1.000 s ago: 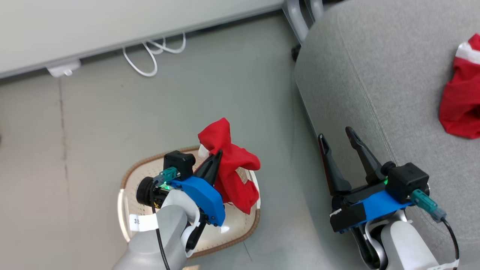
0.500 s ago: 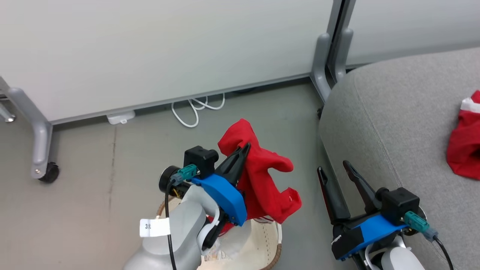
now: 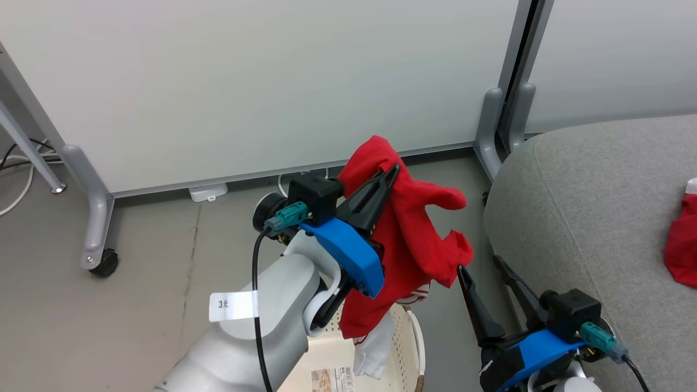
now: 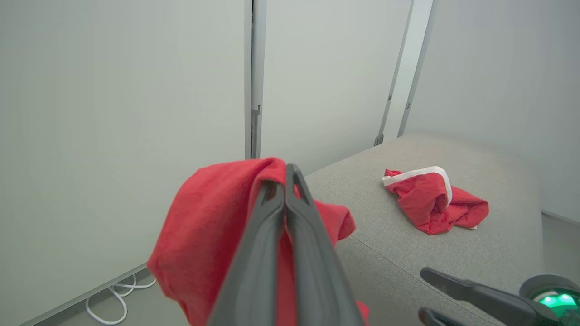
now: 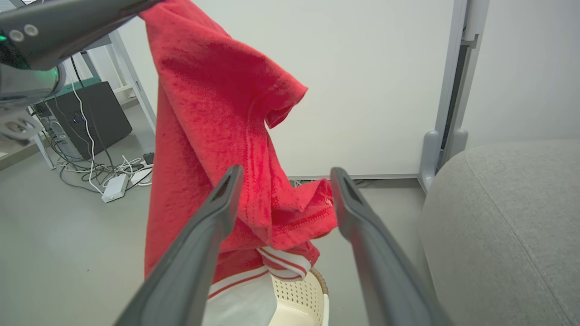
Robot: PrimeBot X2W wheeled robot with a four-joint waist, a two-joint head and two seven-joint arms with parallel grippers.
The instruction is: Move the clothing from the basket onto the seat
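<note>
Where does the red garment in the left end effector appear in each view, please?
Head view: held garment at centre, hanging from the left end effector.
Left wrist view: garment lower left of centre, around the closed fingers.
Right wrist view: garment upper left to centre, behind the open right end effector.
Shared landmark: the grey seat, always at right.

Grey forearms, blue wrist brackets, dark fingers.

Pale wheeled partition panels stand on a grey floor.
</note>
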